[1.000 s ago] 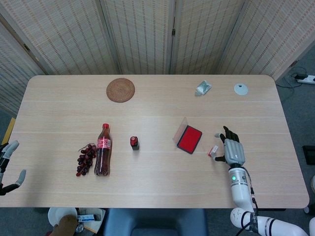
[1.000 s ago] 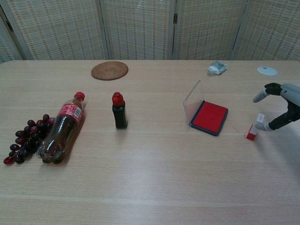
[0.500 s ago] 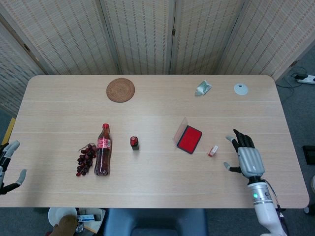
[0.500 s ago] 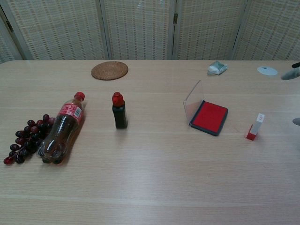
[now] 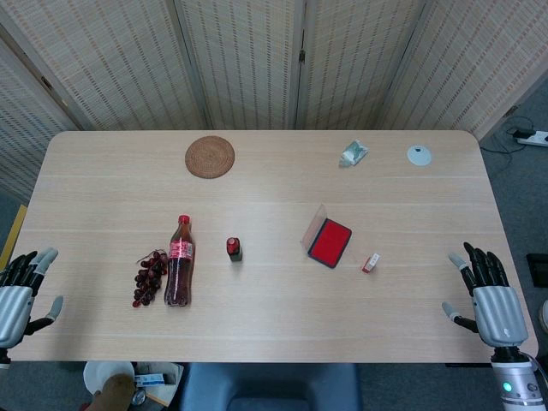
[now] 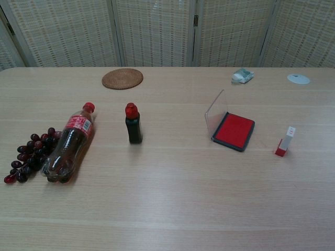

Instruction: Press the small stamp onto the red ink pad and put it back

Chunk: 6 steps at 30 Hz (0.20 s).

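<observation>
The small stamp (image 5: 371,263) (image 6: 285,141), white with a red base, stands alone on the table just right of the red ink pad (image 5: 330,242) (image 6: 233,130), whose clear lid stands open on its left side. My right hand (image 5: 488,296) hovers at the table's front right corner, far from the stamp, fingers spread and empty. At the front left edge my left hand (image 5: 19,294) shows, fingers apart and holding nothing. Neither hand appears in the chest view.
A cola bottle (image 5: 178,272) lies beside a bunch of dark grapes (image 5: 148,277) at the left. A small red-capped ink bottle (image 5: 233,249) stands mid-table. A woven coaster (image 5: 209,157), a crumpled wrapper (image 5: 353,153) and a white disc (image 5: 419,155) sit along the far side.
My right hand has moved away from the stamp and drawn back right and toward the front corner, leaving the chest view. The stamp stays beside the pad. The left hand shifted slightly.
</observation>
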### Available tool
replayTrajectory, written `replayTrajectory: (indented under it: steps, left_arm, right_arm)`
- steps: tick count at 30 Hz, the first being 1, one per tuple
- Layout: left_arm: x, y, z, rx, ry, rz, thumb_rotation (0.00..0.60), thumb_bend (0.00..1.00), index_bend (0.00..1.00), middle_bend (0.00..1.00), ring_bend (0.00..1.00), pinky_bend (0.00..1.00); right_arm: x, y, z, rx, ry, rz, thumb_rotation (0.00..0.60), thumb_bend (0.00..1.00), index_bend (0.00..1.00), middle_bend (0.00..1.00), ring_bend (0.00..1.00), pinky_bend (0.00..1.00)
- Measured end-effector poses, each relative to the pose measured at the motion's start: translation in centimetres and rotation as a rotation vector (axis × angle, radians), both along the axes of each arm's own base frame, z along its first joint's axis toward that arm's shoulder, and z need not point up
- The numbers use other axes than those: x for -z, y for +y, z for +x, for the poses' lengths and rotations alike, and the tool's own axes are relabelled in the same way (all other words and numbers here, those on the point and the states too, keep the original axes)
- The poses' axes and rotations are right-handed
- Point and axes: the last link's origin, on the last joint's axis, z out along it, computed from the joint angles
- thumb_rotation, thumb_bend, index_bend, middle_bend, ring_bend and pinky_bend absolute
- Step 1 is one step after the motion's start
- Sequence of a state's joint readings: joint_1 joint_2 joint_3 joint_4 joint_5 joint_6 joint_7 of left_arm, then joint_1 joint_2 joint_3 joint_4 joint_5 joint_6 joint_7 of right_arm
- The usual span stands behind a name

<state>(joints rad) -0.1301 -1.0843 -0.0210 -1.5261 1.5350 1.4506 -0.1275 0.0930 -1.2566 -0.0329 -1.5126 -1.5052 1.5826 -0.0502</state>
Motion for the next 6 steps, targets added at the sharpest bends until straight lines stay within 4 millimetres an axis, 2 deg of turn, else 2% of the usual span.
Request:
replayTrajectory:
  steps: [6]
  left_arm:
    - [0.08, -0.16, -0.13, -0.003, 0.000, -0.005, 0.600, 0.43, 0.00, 0.00, 0.00, 0.00]
  right_arm:
    - [0.52, 0.15, 0.22, 0.015, 0.009, 0.017, 0.600, 0.17, 0.13, 0.00, 0.00, 0.00]
